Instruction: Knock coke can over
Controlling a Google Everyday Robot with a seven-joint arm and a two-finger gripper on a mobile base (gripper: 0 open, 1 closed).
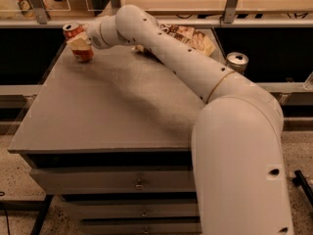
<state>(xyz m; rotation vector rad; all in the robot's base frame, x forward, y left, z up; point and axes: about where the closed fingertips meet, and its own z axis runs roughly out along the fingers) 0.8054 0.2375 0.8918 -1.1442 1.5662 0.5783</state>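
The coke can (73,31), red with a silver top, stands at the far left back corner of the grey table (112,111), leaning slightly with its top to the left. My gripper (81,44) is right at the can, and its cream end covers the can's middle. The can's red base (84,56) shows below the gripper. My white arm (171,53) reaches across the table from the lower right to that corner.
A silver can (237,61) stands on the table near its right edge. A printed snack bag (190,37) lies at the back behind my arm. A shelf rail (195,21) runs along behind the table. Drawers (139,184) sit under the tabletop.
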